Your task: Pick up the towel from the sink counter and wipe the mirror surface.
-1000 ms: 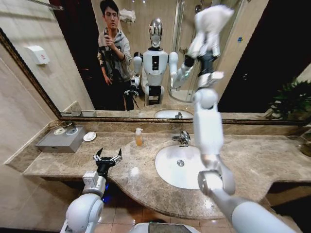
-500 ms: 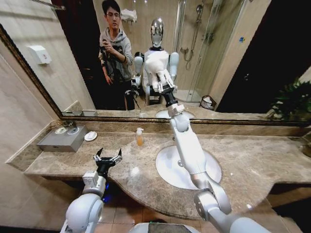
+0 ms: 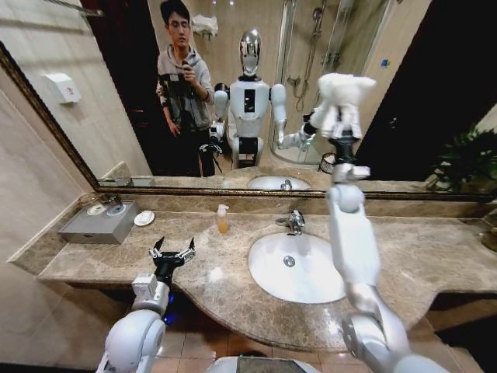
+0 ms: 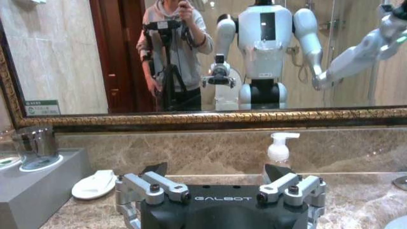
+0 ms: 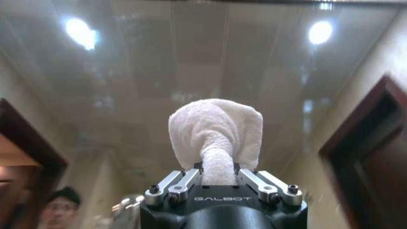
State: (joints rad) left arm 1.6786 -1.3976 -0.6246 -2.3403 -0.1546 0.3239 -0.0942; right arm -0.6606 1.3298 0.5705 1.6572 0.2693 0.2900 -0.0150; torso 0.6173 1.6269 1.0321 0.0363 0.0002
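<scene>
Head view high, facing mirror (image 3: 233, 93) over sink counter (image 3: 419, 256); left wrist low, same mirror; right wrist seemingly close against glass.

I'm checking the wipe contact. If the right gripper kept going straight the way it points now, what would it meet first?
Most likely the mirror. The right gripper is raised toward the glass, shut on the towel, so the towel leads. Whether it already touches the glass is unclear.

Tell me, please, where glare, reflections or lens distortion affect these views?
Head view: wide-angle bending curves the sink counter and the mirror frame; a bright glint lies on the marble beside the basin. Right wrist view: two ceiling lights glare above the towel in the right gripper. Left wrist view: the mirror reflects the robot beyond the open left gripper.
</scene>
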